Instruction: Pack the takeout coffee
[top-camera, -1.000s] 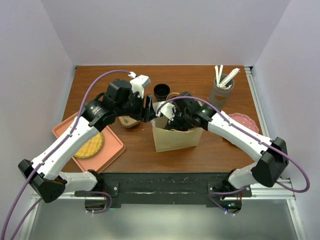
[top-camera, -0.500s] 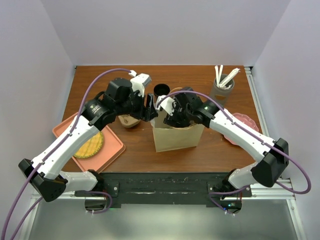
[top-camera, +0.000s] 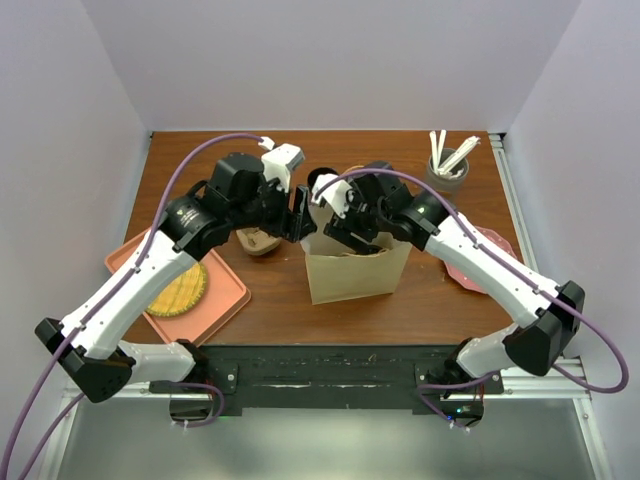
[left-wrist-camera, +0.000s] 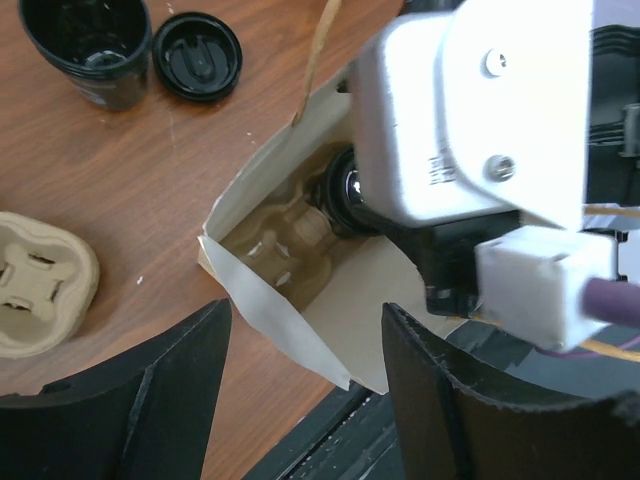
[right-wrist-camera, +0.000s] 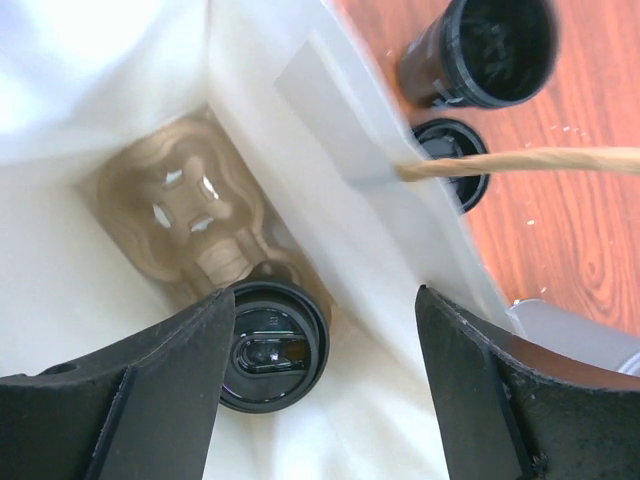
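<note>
The takeout coffee (right-wrist-camera: 272, 345), a black cup with a sip lid, stands upright in a brown pulp carrier (right-wrist-camera: 185, 215) at the bottom of the open paper bag (top-camera: 355, 268). My right gripper (right-wrist-camera: 325, 295) hangs open inside the bag's mouth, over the cup and clear of it, with nothing between its fingers. From the left wrist view the coffee (left-wrist-camera: 345, 190) is partly hidden behind the right wrist. My left gripper (left-wrist-camera: 305, 310) is open at the bag's left rim, with a corner of the paper between its spread fingers and gaps on both sides.
A lidless black cup (left-wrist-camera: 88, 45) and a loose black lid (left-wrist-camera: 197, 55) stand behind the bag. An empty pulp carrier (left-wrist-camera: 40, 280) lies to its left. A salmon tray (top-camera: 225, 285), a grey utensil holder (top-camera: 445, 178) and a pink plate (top-camera: 482, 245) flank the bag.
My right gripper has risen inside the bag toward the back, leaving the coffee in the carrier. The left gripper has stayed at the bag's rim.
</note>
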